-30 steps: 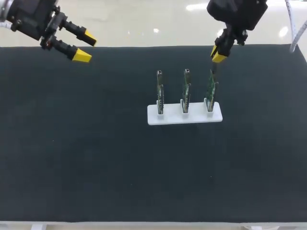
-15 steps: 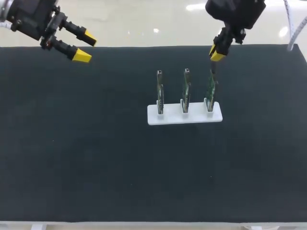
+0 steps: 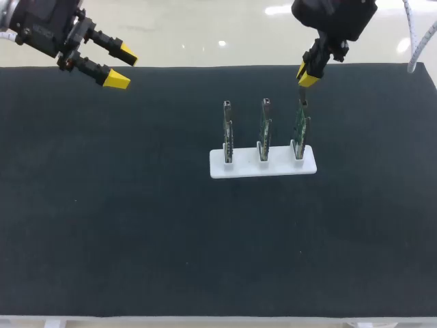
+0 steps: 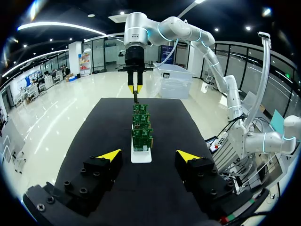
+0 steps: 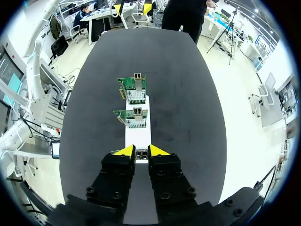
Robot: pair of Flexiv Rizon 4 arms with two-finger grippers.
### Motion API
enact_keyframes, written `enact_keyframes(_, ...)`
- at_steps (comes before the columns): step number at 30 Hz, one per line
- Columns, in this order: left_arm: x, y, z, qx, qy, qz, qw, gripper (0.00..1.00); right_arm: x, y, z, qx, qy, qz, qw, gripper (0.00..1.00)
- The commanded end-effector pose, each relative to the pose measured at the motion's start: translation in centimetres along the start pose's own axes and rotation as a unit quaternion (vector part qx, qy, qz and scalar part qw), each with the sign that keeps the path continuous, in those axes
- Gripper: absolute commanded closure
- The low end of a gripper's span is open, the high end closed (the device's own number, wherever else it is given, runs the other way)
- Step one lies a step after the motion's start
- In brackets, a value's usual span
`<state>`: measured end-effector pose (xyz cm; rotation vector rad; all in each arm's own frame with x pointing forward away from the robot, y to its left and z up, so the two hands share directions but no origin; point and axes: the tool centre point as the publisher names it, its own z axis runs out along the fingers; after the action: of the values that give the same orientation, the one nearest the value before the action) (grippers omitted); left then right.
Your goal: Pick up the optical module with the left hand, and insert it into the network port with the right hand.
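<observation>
Black table point(image 3: 102, 225) w/ white rack point(image 3: 263, 167) approx mid, nearer far edge.

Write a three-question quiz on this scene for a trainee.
1. How many circuit boards stand in the white holder?
2. True or false: the left hand grips a circuit board.
3. The right hand is above which board? A) the one nearest the left arm B) the middle one C) the one nearest the right arm
Key: 1) three 2) false 3) C
</observation>
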<state>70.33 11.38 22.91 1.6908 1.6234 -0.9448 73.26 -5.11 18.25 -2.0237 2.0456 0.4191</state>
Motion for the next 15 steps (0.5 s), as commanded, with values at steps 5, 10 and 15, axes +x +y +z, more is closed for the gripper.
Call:
enact_keyframes(5, -0.04, 0.06, 0.01, 0.000, 0.002, 0.000, 1.000, 0.00, -0.15, 0.21, -0.33, -0.002, -0.003, 0.002, 1.000, 1.00)
enact_keyframes(10, -0.04, 0.06, 0.01, 0.000, 0.002, 0.000, 1.000, 0.00, 0.03, 0.24, -0.13, -0.002, -0.010, 0.001, 1.000, 1.00)
enact_keyframes(15, -0.04, 0.06, 0.01, 0.000, 0.002, 0.000, 1.000, 0.00, 0.12, 0.16, -0.08, -0.002, -0.012, -0.001, 1.000, 1.00)
